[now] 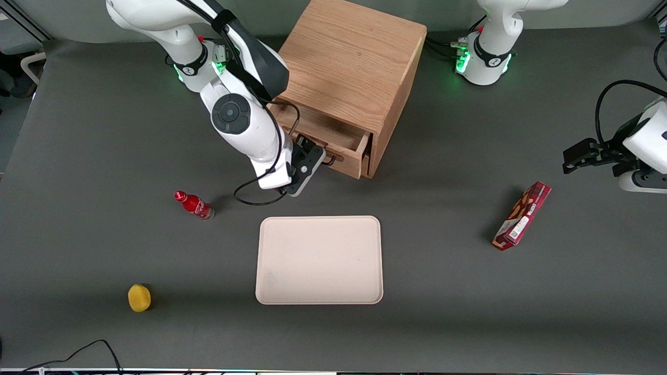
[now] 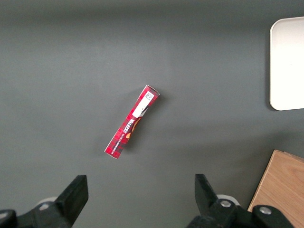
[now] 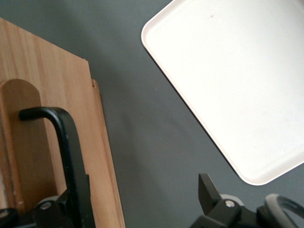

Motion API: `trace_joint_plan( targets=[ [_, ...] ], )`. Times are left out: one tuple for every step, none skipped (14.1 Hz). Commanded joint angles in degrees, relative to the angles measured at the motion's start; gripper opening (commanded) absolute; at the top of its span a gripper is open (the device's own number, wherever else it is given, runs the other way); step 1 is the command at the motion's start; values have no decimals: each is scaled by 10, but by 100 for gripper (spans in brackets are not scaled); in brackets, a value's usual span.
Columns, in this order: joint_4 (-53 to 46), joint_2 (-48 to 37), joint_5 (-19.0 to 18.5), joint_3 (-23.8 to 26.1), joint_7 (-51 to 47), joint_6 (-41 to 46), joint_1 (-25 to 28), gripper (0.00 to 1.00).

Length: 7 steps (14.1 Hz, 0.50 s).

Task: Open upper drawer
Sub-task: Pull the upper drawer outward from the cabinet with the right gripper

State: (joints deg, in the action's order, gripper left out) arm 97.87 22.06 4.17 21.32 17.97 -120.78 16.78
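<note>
Lemon, red bottle on counter. Gripper at black handle, jaws spread apart, handle beside one. Upper drawer partly drawn out of cabinet. Tray, snack box.

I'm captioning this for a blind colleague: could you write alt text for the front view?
The right arm's gripper sits at the handle of the partly pulled-out upper drawer of an oak cabinet. Nearer the camera lie a beige tray, a red bottle, a yellow fruit and a red box.
</note>
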Motion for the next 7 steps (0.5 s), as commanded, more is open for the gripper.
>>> trace_joint_plan(
  targets=[
    [-27, 26, -25, 1, -3, -3, -6, 100],
    [-27, 26, -25, 1, 0, -3, -7, 100],
    [-27, 27, -25, 1, 3, -3, -15, 100],
    [-27, 27, -26, 0, 6, -3, -17, 100],
    [-28, 27, -29, -1, 10, -3, -17, 100],
    [-28, 27, -29, -2, 14, -3, -19, 100],
    [-30, 30, -29, -5, 15, -3, -22, 100]
  ],
)
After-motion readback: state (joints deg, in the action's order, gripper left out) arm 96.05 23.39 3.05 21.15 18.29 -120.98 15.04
